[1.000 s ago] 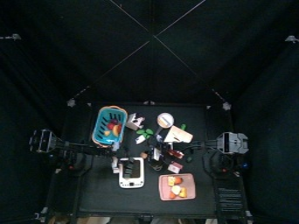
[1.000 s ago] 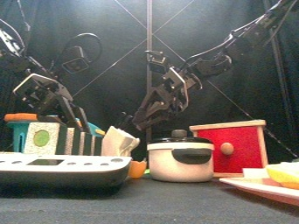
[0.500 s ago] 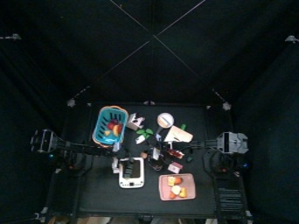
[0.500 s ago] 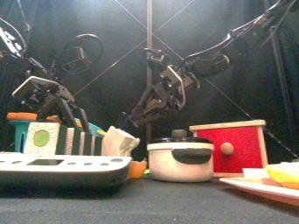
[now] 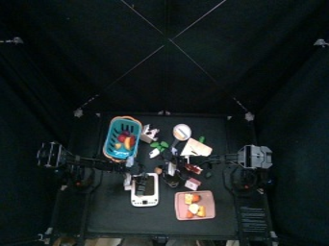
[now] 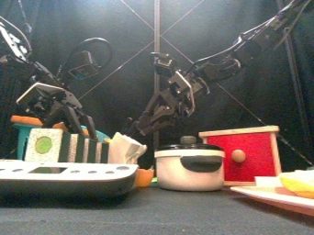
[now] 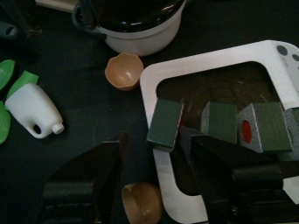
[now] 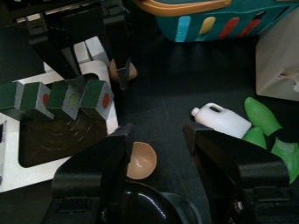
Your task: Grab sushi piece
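Over the white toy cooktop the left gripper (image 7: 158, 156) was held with its jaws spread wide, and nothing was gripped between them. Four dark green sushi pieces (image 7: 167, 122) were stood in a row on this cooktop, and the end piece was seen just ahead of the gap between the jaws. In the top view the cooktop (image 5: 144, 190) was placed at 7 o'clock from the middle of the table (image 5: 115, 216), a blue basket (image 5: 122, 137) at 10 o'clock and a plate (image 5: 194, 204) at 5 o'clock. Two brown shells (image 7: 122, 72) and a white bottle (image 7: 33, 109) were laid beside the cooktop, and a pot (image 7: 140, 26) was set near them. The right gripper (image 8: 160, 162) was also kept wide open and empty, above a shell (image 8: 142, 160) just beside the cooktop (image 8: 47, 153). In the front view both grippers were hung behind the cooktop (image 6: 61, 179) and the pot (image 6: 188, 167).
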